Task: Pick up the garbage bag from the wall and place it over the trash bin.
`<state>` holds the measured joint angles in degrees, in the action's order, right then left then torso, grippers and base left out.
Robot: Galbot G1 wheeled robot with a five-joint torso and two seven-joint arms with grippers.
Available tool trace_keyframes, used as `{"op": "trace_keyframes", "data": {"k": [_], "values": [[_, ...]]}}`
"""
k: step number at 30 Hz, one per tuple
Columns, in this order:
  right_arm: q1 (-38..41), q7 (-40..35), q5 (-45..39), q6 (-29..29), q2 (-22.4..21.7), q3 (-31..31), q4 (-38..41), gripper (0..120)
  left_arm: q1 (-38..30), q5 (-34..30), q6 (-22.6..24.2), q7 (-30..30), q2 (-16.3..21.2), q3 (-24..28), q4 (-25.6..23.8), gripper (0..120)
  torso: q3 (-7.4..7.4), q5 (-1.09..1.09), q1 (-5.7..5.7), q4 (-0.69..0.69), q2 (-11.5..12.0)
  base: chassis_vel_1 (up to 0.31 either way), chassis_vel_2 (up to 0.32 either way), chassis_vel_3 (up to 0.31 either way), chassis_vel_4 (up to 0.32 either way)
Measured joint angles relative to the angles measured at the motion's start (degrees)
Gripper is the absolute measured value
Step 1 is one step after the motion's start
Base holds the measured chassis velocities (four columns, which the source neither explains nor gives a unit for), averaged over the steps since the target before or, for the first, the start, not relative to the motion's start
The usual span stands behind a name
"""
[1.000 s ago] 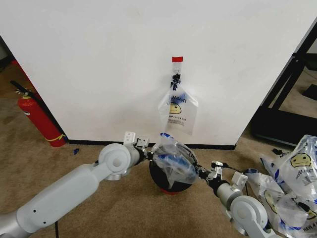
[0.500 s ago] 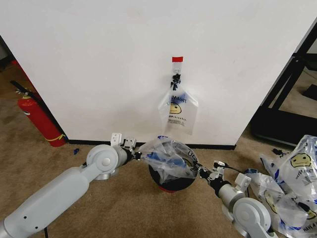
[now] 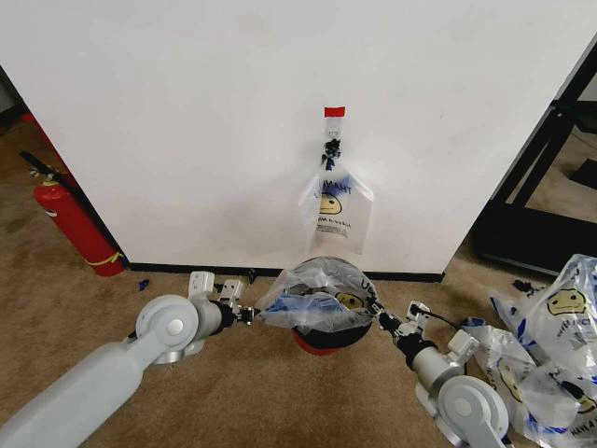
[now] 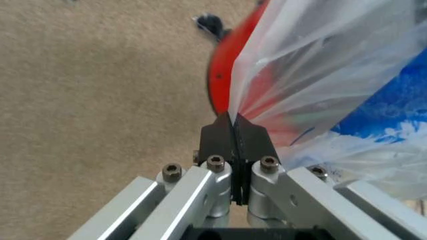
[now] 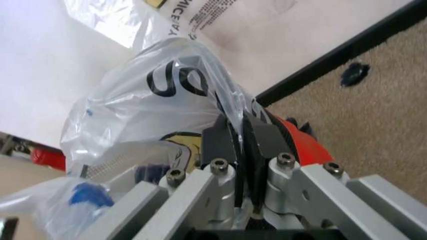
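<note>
The garbage bag (image 3: pixel 317 297), whitish and crinkly with blue print and a yellow smiley, is stretched wide between both grippers over the trash bin (image 3: pixel 320 342). Of the bin, a dark rim and the red base show below the plastic. My left gripper (image 3: pixel 250 315) is shut on the bag's left edge, and its wrist view shows the fingertips (image 4: pixel 233 121) pinching the film (image 4: pixel 320 75) beside the red base (image 4: pixel 222 85). My right gripper (image 3: pixel 377 318) is shut on the right edge (image 5: pixel 243 120), with the bag (image 5: pixel 153 100) bulging beyond it. The wall (image 3: pixel 187 121) stands right behind.
A like bag (image 3: pixel 334 210) dangles from the black hook (image 3: pixel 330 146) under the red tape mark (image 3: pixel 334 112). A red fire extinguisher (image 3: pixel 70 222) leans at the left. A heap of smiley bags (image 3: pixel 550 355) lies at the right, near a black frame (image 3: pixel 550 177). The floor is brown carpet.
My left gripper has drawn away to the left with the bag's edge, and the right one has shifted slightly. The bag has spread from a bunch into a wide sheet over the bin.
</note>
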<state>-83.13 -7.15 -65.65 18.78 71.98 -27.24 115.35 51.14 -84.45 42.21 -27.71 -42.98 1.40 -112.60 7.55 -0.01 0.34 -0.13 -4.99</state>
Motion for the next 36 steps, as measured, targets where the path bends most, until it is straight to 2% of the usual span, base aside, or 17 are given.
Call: {"op": "trace_keyframes", "data": {"k": [11, 16, 17, 19, 20, 25, 27, 31, 35, 36], "values": [[-0.3, -0.8, -0.1, 0.4, 1.3, -0.4, -0.4, 0, 3.8, 4.8, -1.3, 2.8, -0.6, -2.0, -1.5, 2, 0.00, 0.00, 0.00, 0.00, 0.0, 0.000, 0.000, 0.000, 0.000], [0.1, -1.0, 1.1, 0.4, 1.7, -0.3, -1.4, 0, 3.6, 5.6, -2.8, 1.8, 0.0, -3.9, -3.8, 18, 0.00, 0.00, 0.00, 0.00, 0.0, 0.000, 0.000, 0.000, 0.000], [0.2, -1.0, 1.6, 0.4, 1.8, -0.3, -1.8, 0, 4.0, 5.9, -2.8, 1.0, 0.7, -4.7, -5.5, 25, 0.00, 0.01, 0.00, 0.01, 0.0, 0.000, 0.000, 0.000, 0.000], [0.3, -1.0, 1.7, 0.4, 1.8, -0.3, -1.9, 0, 4.5, 6.4, -2.9, 0.5, 1.2, -5.2, -6.4, 27, 0.00, 0.01, 0.00, 0.00, 0.0, 0.000, 0.000, 0.000, 0.000], [0.3, -1.0, 1.9, 0.4, 1.8, -0.4, -2.1, 0, 5.2, 7.1, -3.0, -0.1, 1.7, -5.6, -7.5, 35, 0.00, 0.00, 0.00, 0.00, 0.0, 0.000, 0.000, 0.000, 0.000], [0.2, -0.8, 2.4, 0.3, 1.5, -0.7, -2.5, 0, 7.1, 9.6, -4.4, -2.0, 4.3, -6.9, -11.9, 54, 0.01, 0.00, 0.00, 0.01, 0.0, 0.000, 0.000, 0.000, 0.000], [0.1, -0.8, 2.4, 0.3, 1.4, -0.8, -2.5, 0, 6.7, 9.6, -4.7, -2.1, 4.7, -6.9, -12.3, 57, 0.00, 0.00, 0.00, 0.02, 0.0, 0.000, 0.000, 0.000, 0.000], [0.1, -0.7, 2.7, 0.2, 0.9, -0.7, -2.5, 0, 0.8, 4.5, -4.6, -2.2, 6.4, -4.9, -14.6, 76, 0.01, 0.01, 0.00, 0.00, 0.0, 0.000, 0.000, 0.000, 0.000], [0.2, -0.6, 2.7, 0.2, 0.7, -0.6, -2.5, 0, -4.3, 1.5, -3.9, -2.1, 6.2, -1.7, -15.0, 86, 0.00, 0.03, 0.00, 0.02, 0.0, 0.000, 0.000, 0.000, 0.000], [0.2, -0.6, 2.7, 0.2, 0.7, -0.5, -2.4, 0, -8.1, -0.1, -3.2, -2.2, 5.4, 0.8, -15.0, 91, 0.01, 0.01, 0.00, 0.02, 0.0, 0.000, 0.000, 0.000, 0.000]]}}
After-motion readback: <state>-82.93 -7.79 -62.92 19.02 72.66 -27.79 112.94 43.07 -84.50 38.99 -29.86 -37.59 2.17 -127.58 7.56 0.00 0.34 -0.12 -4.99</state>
